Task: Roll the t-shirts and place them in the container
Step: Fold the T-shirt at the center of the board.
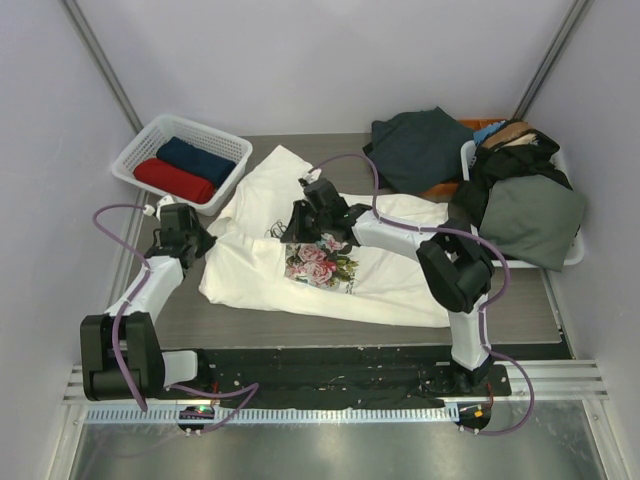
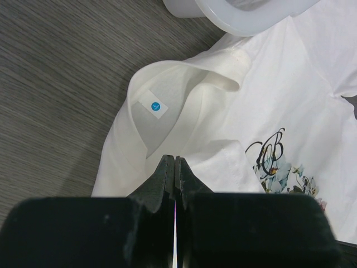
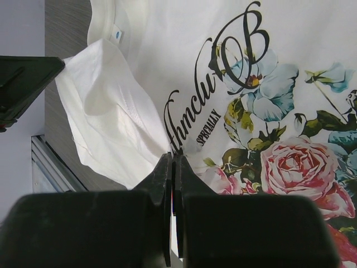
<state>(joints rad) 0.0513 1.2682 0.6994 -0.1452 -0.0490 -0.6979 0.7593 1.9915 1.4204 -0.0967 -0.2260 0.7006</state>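
Cream-white cloth with a rose print (image 1: 320,265) and black script on the chest, the t-shirt (image 1: 255,275) lies spread front-up in the middle of the counter (image 1: 260,330). Its long axis runs across the counter. The collar (image 2: 223,80), with a blue label (image 2: 157,106) inside, points toward the left edge and the hem toward the right. One sleeve (image 1: 275,170) reaches toward the far edge.

On the left arm (image 1: 150,285) the jaws are pressed together, their tips just below the collar opening, over the cloth. On the right arm (image 1: 400,235) the jaws are also pressed together, tips at the lower end of the script beside a pink rose (image 3: 295,167). Whether either pair nips any fabric cannot be told.

A red rolled shirt (image 1: 175,180) and a navy one (image 1: 205,160) lie side by side in the white lattice basket (image 1: 135,148) at the far left corner. Dark clothes (image 1: 520,210) are heaped at the far right corner.
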